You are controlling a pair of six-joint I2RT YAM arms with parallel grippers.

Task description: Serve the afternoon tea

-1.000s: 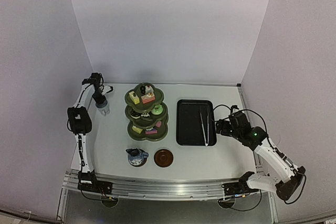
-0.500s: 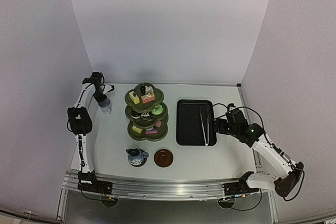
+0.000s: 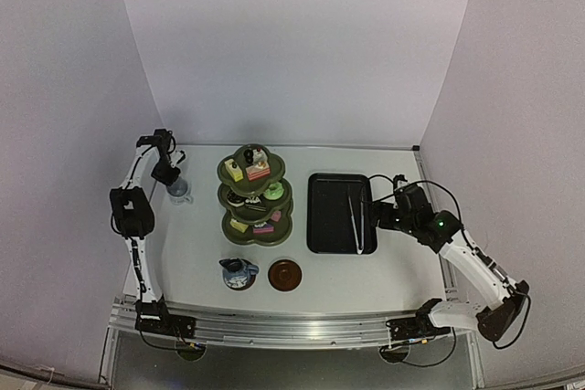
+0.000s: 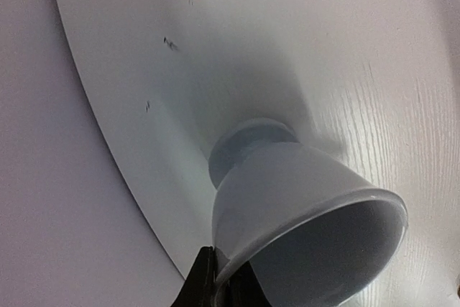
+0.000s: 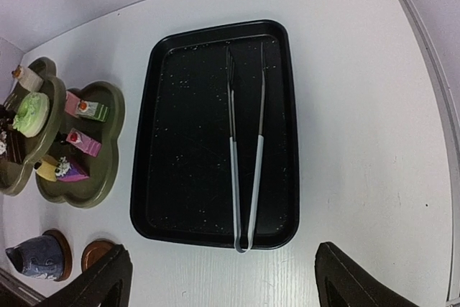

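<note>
My left gripper [image 3: 170, 174] [image 4: 222, 276] is shut on the rim of the pale cup [image 3: 179, 191] [image 4: 302, 206] at the table's far left; the cup's foot points at the tabletop. The olive-green three-tier stand [image 3: 255, 196] [image 5: 108, 106] holds several small cakes [image 3: 259, 171] [image 5: 32, 104]. In front of it the dark-blue pot [image 3: 238, 272] [image 5: 34, 257] sits on one brown saucer, beside a bare brown saucer [image 3: 285, 275] [image 5: 97, 252]. My right gripper [image 3: 379, 217] [image 5: 223, 251] hangs open over the table just right of the tray, holding nothing.
A black rectangular tray [image 3: 330, 216] [image 5: 180, 141] with thin white tongs [image 3: 356, 216] [image 5: 244, 156] lies right of the stand. White walls close in the table on the left, back and right. The table's left edge [image 4: 115, 156] runs close by the cup.
My left gripper has closed on the cup's rim and shifted slightly left with it. My right gripper has crept a little toward the tray, still open.
</note>
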